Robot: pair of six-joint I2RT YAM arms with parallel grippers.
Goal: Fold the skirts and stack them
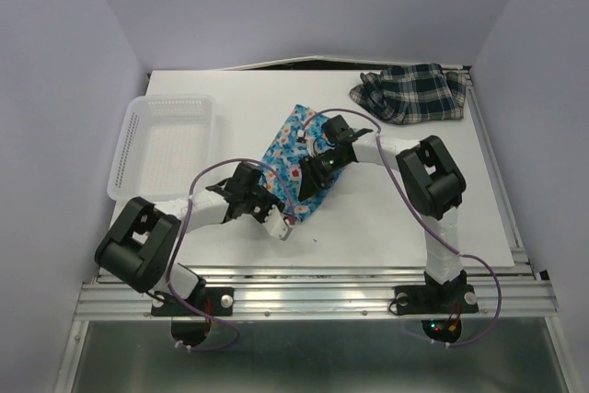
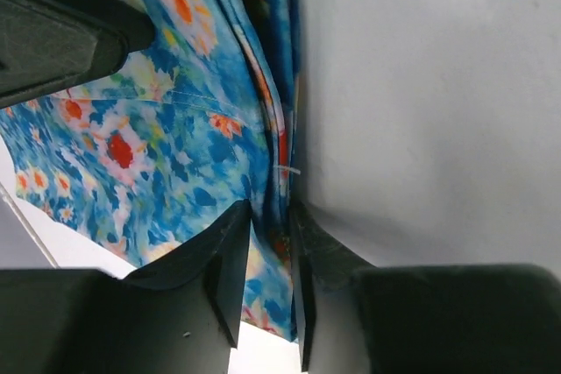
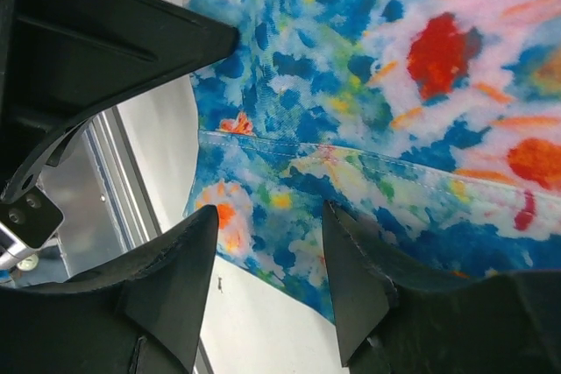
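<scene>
**White table, one basket, two skirts**
The white table [image 1: 386, 218] carries a white lattice basket [image 1: 126, 146] at its left edge. The blue floral skirt [image 1: 287, 146] lies flat near the middle, set on a diagonal. The dark plaid skirt [image 1: 411, 92] sits bunched in a heap at the far right corner. The three lie apart from one another.

White table boxed in by plain lilac walls.
The table [image 1: 368, 227] is a flat white board under soft, even light. Walls [image 1: 304, 6] rise behind its far, left and right edges, a dark gap [image 1: 304, 63] lines the far edge, and a ribbed aluminium rail [image 1: 313, 294] runs along the near edge.
</scene>
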